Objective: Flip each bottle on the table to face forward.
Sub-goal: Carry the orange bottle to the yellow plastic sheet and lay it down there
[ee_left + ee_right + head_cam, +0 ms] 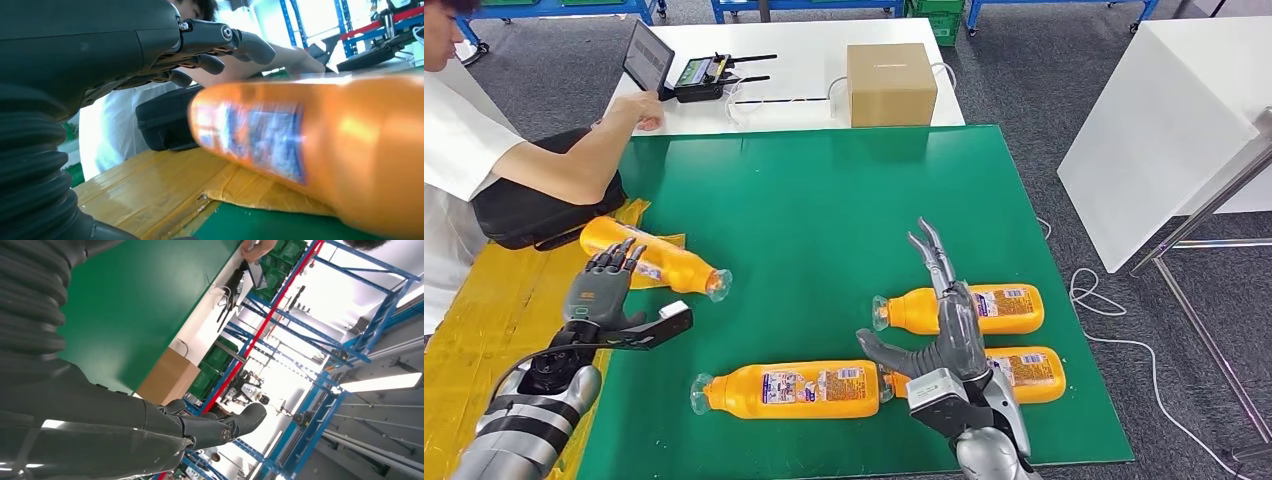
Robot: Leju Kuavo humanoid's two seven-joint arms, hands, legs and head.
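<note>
Nearest the robot, two orange bottles lie end to end on the green mat [824, 200]: the long one [794, 388] and the one [1029, 372] partly under the right hand [949, 335], which hovers with fingers spread, holding nothing. Just beyond lies a third [969, 308]. All three show labels, probably done. Farther left, the left hand [602, 288] hovers, fingers loosely apart, beside the fourth bottle [659, 262]; whether they touch is unclear. It likely remains.

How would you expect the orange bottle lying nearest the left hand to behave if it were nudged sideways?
The orange bottle lies on its side with a rounded body, so it would probably roll. Its glossy plastic looks slippery. The left hand hovers beside it, fingers spread.
</note>
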